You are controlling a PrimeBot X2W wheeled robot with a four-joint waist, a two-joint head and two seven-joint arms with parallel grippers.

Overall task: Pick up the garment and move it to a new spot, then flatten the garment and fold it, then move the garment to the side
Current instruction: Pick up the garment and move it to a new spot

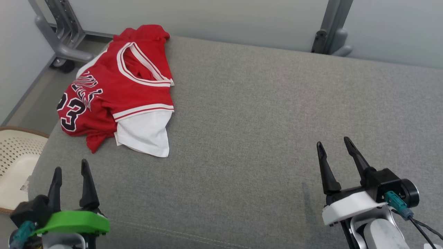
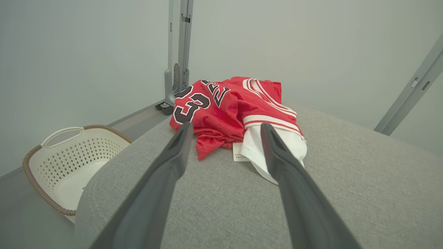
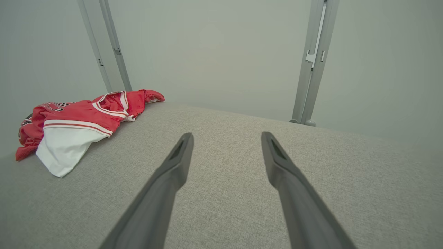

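Standing on the floor at the left, beside the near left corner of the surface, is a cream perforated basket (image 1: 14, 155). To its right the garment (image 1: 117, 93), a red jersey with black numbers and a white part, lies crumpled on the far left of the grey fabric surface (image 1: 259, 121), reaching its left edge. The left gripper (image 1: 70, 166) is over the near left corner, near the garment but apart from it, fingers spread wide, holding nothing. The right gripper (image 1: 333, 141), at the near right and well apart from the garment, is spread just as wide and empty. Grey metal posts (image 1: 328, 31) and a pale wall stand behind.
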